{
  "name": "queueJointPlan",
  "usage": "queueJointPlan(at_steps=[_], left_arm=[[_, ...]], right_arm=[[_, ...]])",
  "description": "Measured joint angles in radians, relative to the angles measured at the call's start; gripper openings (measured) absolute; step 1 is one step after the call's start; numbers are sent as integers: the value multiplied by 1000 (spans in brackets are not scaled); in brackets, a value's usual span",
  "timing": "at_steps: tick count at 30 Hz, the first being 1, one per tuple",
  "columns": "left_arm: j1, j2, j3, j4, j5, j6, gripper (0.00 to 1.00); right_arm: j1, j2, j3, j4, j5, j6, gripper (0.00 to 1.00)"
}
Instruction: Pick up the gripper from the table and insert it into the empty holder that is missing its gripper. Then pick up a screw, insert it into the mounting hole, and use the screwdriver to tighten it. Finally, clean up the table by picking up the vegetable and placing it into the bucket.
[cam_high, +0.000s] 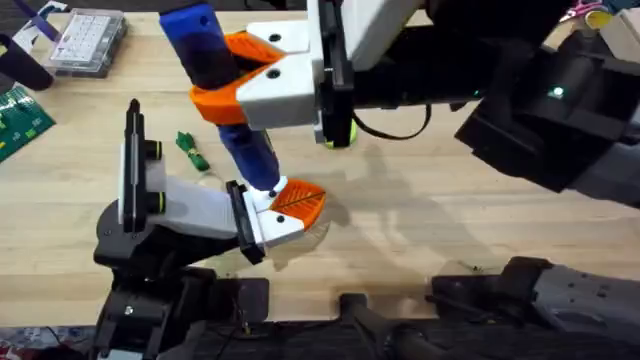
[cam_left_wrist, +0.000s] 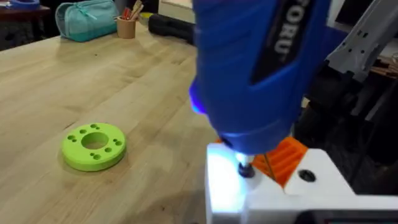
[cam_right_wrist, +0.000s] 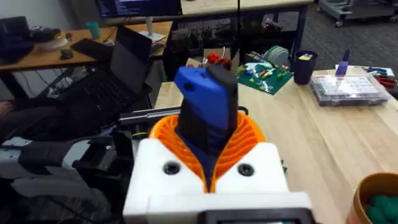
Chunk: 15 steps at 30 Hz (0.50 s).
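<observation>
Clamped in the right gripper (cam_right_wrist: 208, 143), orange pads (cam_right_wrist: 249, 140) closed tight on either side of its body: the blue screwdriver (cam_high: 243, 150), held tip-down over the counter (cam_high: 450, 230). Seen pressing its thin metal tip (cam_left_wrist: 245, 169) against the white base of the orange finger (cam_high: 298, 200), already seated on the end of the holder (cam_high: 195, 208) on the left gripper, held up above the counter. Screw itself hidden under the tip. Judged to be at the tightening step, with cleanup not yet done: lying on the wood just beyond the holder, the small leafy vegetable (cam_high: 192, 150), not yet in the bucket (cam_right_wrist: 367, 186). Likely trouble from here: slipping of the tip out of the screw head if driven at the lean apparent from overhead, chewing the head or skating onto the white block; cross-threading for the same reason; bearing down too hard and swinging the left arm out of place. Worth watching too: a low sweep of the bulky wrist on withdrawal, knocking the vegetable or the green disc (cam_left_wrist: 93, 145) out of easy reach.
</observation>
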Motion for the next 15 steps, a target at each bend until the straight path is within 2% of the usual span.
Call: queueJointPlan(at_steps=[15], left_arm=[[0,0,0,-1,7,-4,13]], right_arm=[[-4,-12,-24,17,4,7,27]])
